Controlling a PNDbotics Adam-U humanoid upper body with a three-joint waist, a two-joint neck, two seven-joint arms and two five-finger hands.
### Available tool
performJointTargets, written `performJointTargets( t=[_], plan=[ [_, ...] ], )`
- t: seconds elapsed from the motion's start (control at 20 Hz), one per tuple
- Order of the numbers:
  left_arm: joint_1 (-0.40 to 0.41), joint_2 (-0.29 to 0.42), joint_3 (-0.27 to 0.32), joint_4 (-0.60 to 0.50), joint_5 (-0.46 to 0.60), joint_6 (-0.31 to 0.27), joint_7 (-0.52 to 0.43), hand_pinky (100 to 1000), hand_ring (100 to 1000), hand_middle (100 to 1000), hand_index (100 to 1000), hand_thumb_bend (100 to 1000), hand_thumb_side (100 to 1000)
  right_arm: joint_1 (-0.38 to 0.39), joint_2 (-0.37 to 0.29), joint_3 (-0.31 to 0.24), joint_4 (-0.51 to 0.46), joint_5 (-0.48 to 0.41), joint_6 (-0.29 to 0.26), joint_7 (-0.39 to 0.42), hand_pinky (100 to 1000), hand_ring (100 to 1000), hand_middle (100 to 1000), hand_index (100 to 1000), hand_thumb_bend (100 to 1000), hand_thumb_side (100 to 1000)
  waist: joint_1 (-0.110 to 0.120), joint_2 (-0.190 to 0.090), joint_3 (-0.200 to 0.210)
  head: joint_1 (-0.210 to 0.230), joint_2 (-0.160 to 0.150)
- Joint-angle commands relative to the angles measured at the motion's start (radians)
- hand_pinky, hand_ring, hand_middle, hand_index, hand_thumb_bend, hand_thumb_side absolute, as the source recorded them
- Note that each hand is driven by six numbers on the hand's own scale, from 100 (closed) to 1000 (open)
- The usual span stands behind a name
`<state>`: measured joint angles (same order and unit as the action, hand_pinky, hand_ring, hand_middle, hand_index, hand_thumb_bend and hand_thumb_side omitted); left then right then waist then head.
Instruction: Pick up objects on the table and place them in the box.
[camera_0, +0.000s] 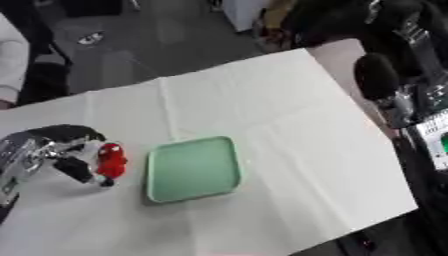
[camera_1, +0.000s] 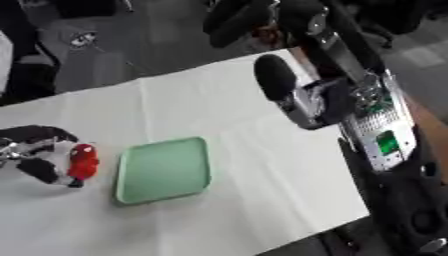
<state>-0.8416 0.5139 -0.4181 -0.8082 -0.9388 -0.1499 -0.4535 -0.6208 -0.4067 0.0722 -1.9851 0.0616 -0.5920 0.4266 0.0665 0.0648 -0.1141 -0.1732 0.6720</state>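
Now mid-pick — our left hand (camera_0: 61, 155) curled round red object (camera_0: 111, 161), just left of green box (camera_0: 194, 169). Next we carry it rightward over box, then release. Right hand (camera_1: 276, 77) raised — fingers unclear.

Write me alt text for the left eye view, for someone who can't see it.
The robot's left hand curls around a small red object on a white tablecloth, just left of an empty pale green tray. The right arm rises along the picture's right edge; its hand isn't clearly visible.
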Motion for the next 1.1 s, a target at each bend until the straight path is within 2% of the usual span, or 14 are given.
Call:
performJointTargets(
  t=[0.05, 0.2, 0.25, 0.3, 0.35, 0.4, 0.45, 0.5, 0.55, 0.6, 0.65, 0.7, 0.85, 1.1],
  plan=[
    [-0.02, 0.003, 0.037, 0.028, -0.011, -0.009, 0.029, 575, 698, 901, 969, 706, 606, -0.028, 0.008, 0.002, -0.015, -0.013, 0.0, 0.006, 621, 653, 637, 706, 100, 798, -0.006, -0.007, -0.009, 0.024, -0.019],
    [-0.009, -0.006, 0.065, 0.037, -0.037, -0.001, 0.094, 552, 669, 869, 959, 691, 592, -0.041, 0.021, 0.005, -0.015, -0.022, 0.0, 0.011, 621, 653, 638, 706, 100, 810, -0.007, 0.0, -0.025, 0.039, -0.03],
    [-0.005, -0.009, 0.074, 0.04, -0.046, 0.005, 0.123, 510, 615, 801, 891, 610, 538, -0.045, 0.023, 0.006, -0.015, -0.025, -0.001, 0.013, 621, 654, 637, 705, 100, 796, -0.007, 0.002, -0.03, 0.043, -0.035],
    [-0.002, -0.012, 0.082, 0.042, -0.056, 0.013, 0.158, 454, 556, 731, 831, 528, 549, -0.048, 0.025, 0.006, -0.015, -0.028, -0.001, 0.014, 621, 653, 637, 705, 100, 796, -0.006, 0.004, -0.033, 0.047, -0.039],
    [0.0, -0.014, 0.088, 0.042, -0.064, 0.02, 0.201, 364, 468, 596, 727, 342, 577, -0.049, 0.025, 0.005, -0.015, -0.03, -0.001, 0.015, 621, 653, 637, 705, 100, 795, -0.006, 0.005, -0.036, 0.05, -0.043],
    [0.003, -0.015, 0.09, 0.044, -0.071, 0.026, 0.243, 454, 556, 731, 831, 528, 549, -0.05, 0.025, 0.005, -0.015, -0.031, -0.001, 0.016, 621, 653, 637, 705, 100, 796, -0.005, 0.005, -0.037, 0.051, -0.045],
    [0.003, -0.016, 0.09, 0.046, -0.077, 0.028, 0.277, 193, 314, 436, 609, 103, 682, -0.05, 0.025, 0.005, -0.015, -0.032, 0.0, 0.016, 621, 653, 637, 705, 100, 795, -0.005, 0.005, -0.037, 0.052, -0.046],
    [0.002, -0.014, 0.089, 0.045, -0.083, 0.031, 0.312, 193, 314, 436, 609, 103, 682, -0.05, 0.024, 0.004, -0.015, -0.033, 0.0, 0.017, 621, 653, 637, 705, 100, 795, -0.004, 0.005, -0.037, 0.052, -0.047],
    [0.001, -0.012, 0.087, 0.045, -0.088, 0.033, 0.338, 100, 184, 310, 513, 100, 807, -0.049, 0.023, 0.004, -0.015, -0.033, 0.0, 0.018, 621, 653, 637, 705, 100, 795, -0.003, 0.004, -0.036, 0.051, -0.046],
    [-0.001, -0.01, 0.084, 0.046, -0.093, 0.034, 0.354, 100, 107, 233, 481, 100, 856, -0.048, 0.022, 0.004, -0.015, -0.033, 0.001, 0.018, 621, 653, 637, 705, 100, 797, -0.003, 0.003, -0.035, 0.049, -0.046],
    [-0.002, -0.007, 0.081, 0.048, -0.094, 0.034, 0.357, 100, 100, 155, 447, 100, 808, -0.046, 0.02, 0.004, -0.015, -0.033, 0.001, 0.018, 621, 653, 637, 705, 100, 796, -0.003, 0.001, -0.033, 0.045, -0.043],
    [-0.005, -0.004, 0.078, 0.047, -0.092, 0.033, 0.348, 100, 100, 170, 454, 100, 809, -0.045, 0.018, 0.003, -0.015, -0.032, 0.001, 0.018, 621, 653, 637, 705, 100, 796, -0.003, 0.0, -0.031, 0.043, -0.042],
    [-0.016, 0.012, 0.067, 0.027, -0.066, 0.036, 0.303, 100, 100, 100, 399, 100, 771, -0.037, 0.011, 0.003, -0.015, -0.03, 0.001, 0.018, 621, 653, 637, 705, 100, 798, -0.002, -0.004, -0.022, 0.032, -0.035],
    [-0.029, 0.056, 0.037, -0.076, 0.035, 0.104, 0.237, 100, 100, 100, 376, 100, 739, -0.025, 0.0, 0.0, -0.015, -0.024, 0.002, 0.015, 621, 653, 637, 706, 100, 795, -0.001, -0.012, -0.01, 0.021, -0.029]
  ],
)
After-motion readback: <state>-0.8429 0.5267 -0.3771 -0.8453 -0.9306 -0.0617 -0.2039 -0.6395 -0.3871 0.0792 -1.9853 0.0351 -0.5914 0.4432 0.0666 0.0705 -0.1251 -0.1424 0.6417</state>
